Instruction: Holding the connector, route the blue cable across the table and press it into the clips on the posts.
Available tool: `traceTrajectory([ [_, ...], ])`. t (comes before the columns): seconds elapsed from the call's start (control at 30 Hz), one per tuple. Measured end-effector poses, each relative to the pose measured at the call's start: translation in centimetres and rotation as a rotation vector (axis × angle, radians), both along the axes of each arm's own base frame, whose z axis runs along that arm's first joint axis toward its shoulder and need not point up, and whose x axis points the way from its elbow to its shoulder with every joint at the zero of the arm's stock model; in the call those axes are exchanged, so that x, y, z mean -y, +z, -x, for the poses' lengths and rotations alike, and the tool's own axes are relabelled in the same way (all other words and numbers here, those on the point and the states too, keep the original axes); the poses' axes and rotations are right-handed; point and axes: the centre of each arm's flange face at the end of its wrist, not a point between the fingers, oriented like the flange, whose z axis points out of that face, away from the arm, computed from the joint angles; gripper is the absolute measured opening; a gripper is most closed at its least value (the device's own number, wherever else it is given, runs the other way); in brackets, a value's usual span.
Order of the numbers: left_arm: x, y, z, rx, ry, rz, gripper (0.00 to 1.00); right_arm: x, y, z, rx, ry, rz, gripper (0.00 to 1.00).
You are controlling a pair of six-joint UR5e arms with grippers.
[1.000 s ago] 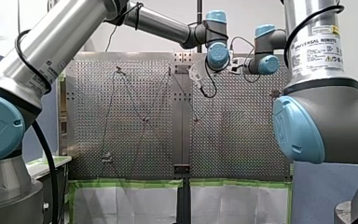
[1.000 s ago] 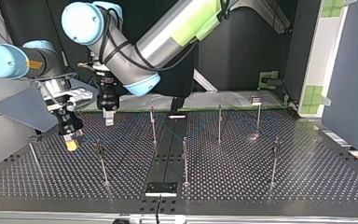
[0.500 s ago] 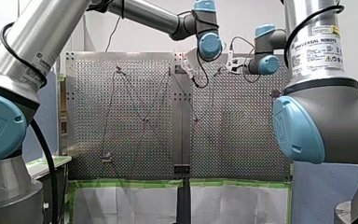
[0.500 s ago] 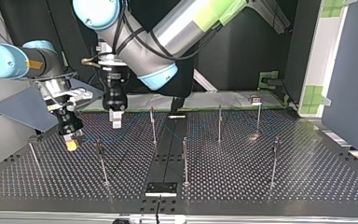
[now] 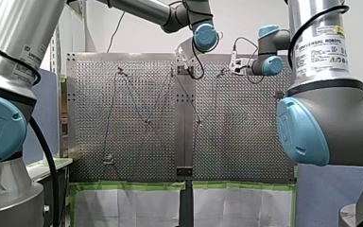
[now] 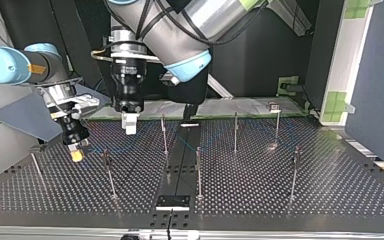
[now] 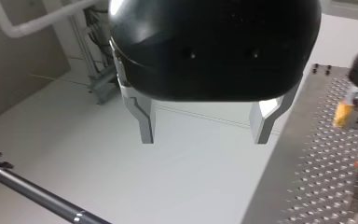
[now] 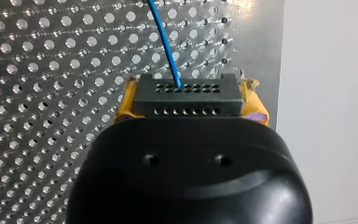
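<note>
Connector (image 8: 186, 95) is pinched between the right gripper's (image 8: 189, 99) yellow pads (image 8: 125, 105), presumably so the blue cable (image 8: 165, 42) can be pulled taut over the perforated table (image 8: 37, 70) toward the posts (image 6: 164, 135), while the left gripper (image 7: 205, 135) is held spread and empty.

obst: posts (image 6: 198, 172) across table (image 6: 340, 200) | blue cable (image 8: 164, 44) strung btwn them | room: wide gap, near posts, top-view right

"UNIVERSAL ROBOTS" printed on a white label (image 5: 320, 47) on my right arm (image 5: 319, 16), front view, yellow warning triangles (image 5: 334, 59) beside finer unreadable lines, smaller label (image 5: 27, 56) on my left arm (image 5: 14, 23) illegible.
</note>
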Motion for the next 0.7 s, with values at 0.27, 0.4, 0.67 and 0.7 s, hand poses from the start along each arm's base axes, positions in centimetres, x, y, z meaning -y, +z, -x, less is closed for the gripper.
traceTrajectory([
  [0.27,-1.3,0.3,1.0,0.03,0.0,0.034,1.0,0.0,0.0,0.0,0.0,0.0,0.0,0.0],
  [0.4,-1.4,-1.0,1.2,0.032,0.0,0.036,1.0,0.0,0.0,0.0,0.0,0.0,0.0,0.0],
  [0.67,-1.7,-3.5,1.4,0.032,0.0,0.036,1.0,0.0,0.0,0.0,0.0,0.0,0.0,0.0],
  [0.7,-1.8,-3.9,1.5,0.032,0.0,0.036,1.0,0.0,0.0,0.0,0.0,0.0,0.0,0.0],
])
